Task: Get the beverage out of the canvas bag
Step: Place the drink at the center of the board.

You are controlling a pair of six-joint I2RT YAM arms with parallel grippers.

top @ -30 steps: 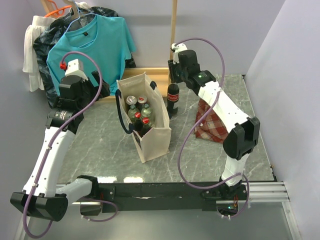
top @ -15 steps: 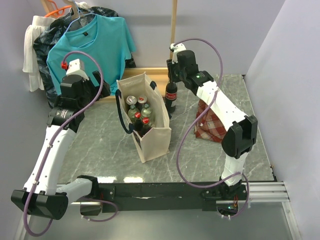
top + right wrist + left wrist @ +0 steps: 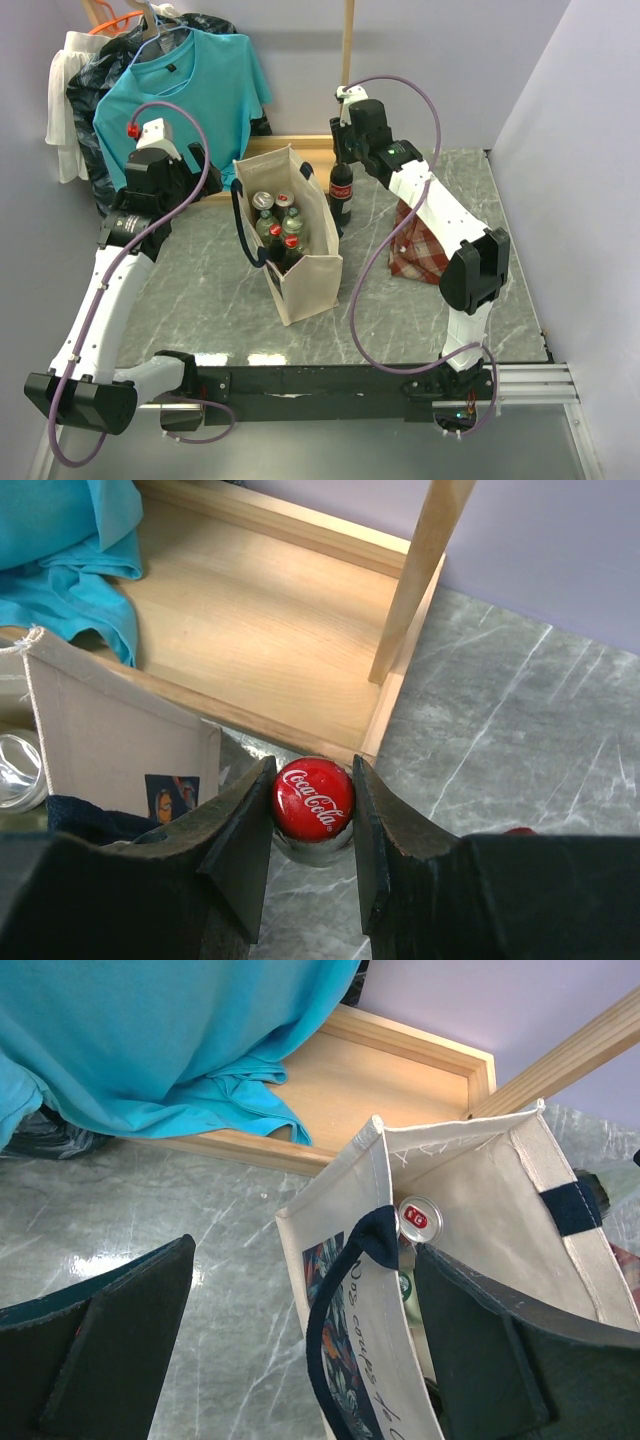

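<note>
Right gripper (image 3: 312, 802) pinches cola bottle (image 3: 341, 198) at neck: likely full, heavy, slick (neck hold lets it swing). Left gripper (image 3: 300, 1300) jaws wide, empty.

The right arm (image 3: 440, 215) was stretched far out. The right gripper (image 3: 312, 780) was closed tight on the red cap of a bottle (image 3: 341, 198). The left arm (image 3: 100, 300) was bent up high. The left gripper (image 3: 302, 1250) was opened wide and pointed mostly forward.
</note>
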